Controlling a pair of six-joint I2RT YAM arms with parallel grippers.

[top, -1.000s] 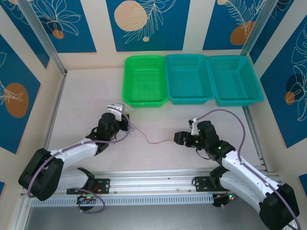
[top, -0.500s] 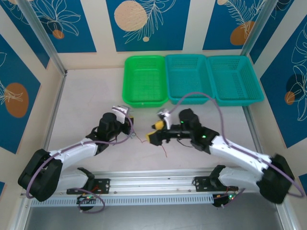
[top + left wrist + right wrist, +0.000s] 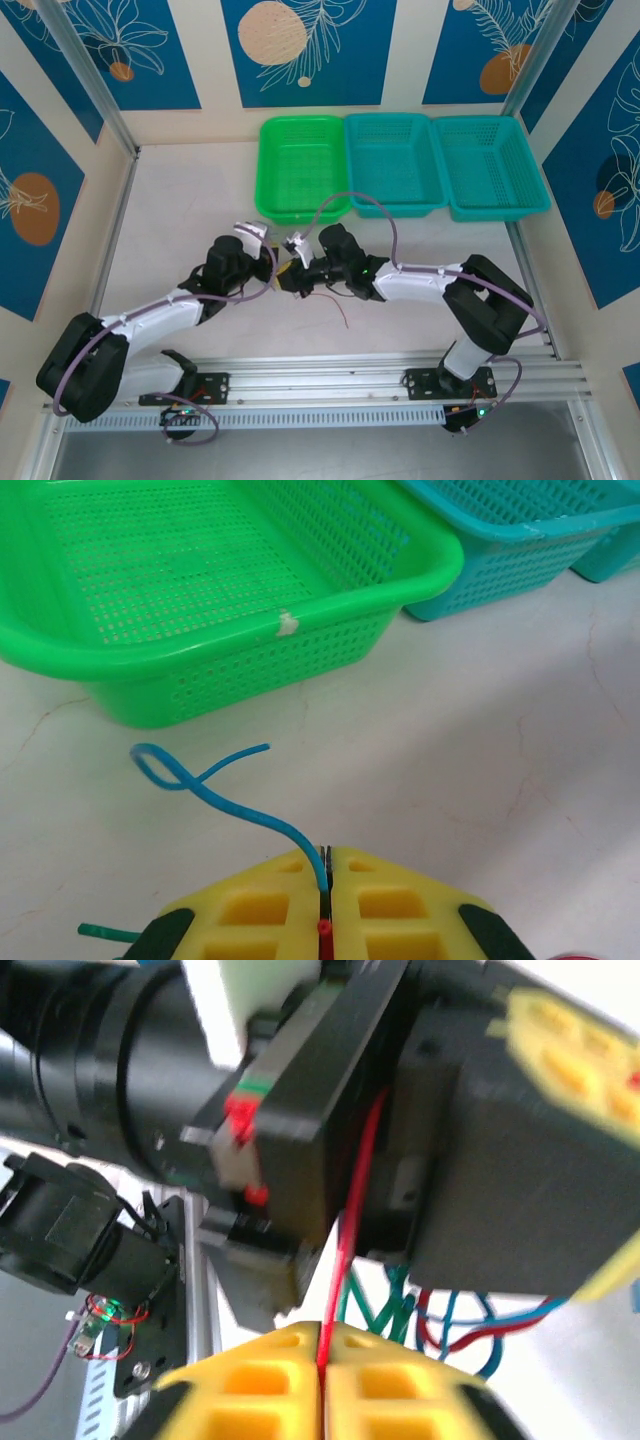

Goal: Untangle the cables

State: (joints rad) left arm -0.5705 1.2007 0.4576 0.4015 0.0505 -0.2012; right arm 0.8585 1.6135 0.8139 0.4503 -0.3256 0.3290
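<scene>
Left wrist view: the left gripper [image 3: 326, 868] is pinching the blue cable [image 3: 205, 785] between pressed-together yellow fingers, whose lower halves are cut off by the bottom edge. A red spot is showing in the seam, too small to identify. The blue cable is curling into a loop over the table [image 3: 480, 760]. A green cable [image 3: 100, 932] is poking out at lower left, the rest hidden.

Right wrist view: the right gripper [image 3: 322, 1345] is clamping the red cable [image 3: 352, 1220]. The left gripper's black body is crowding the lens, blurred. Under it a tangle [image 3: 430, 1320] of green, blue and red loops is hanging, which I cannot trace.

Overhead, both grippers are meeting nose to nose at mid-table.

Far side: the green basket [image 3: 250, 620] is showing bare mesh and a white fleck on its near rim. Two teal baskets [image 3: 393, 165] [image 3: 490, 168] are sitting beside it, mesh likewise bare.
</scene>
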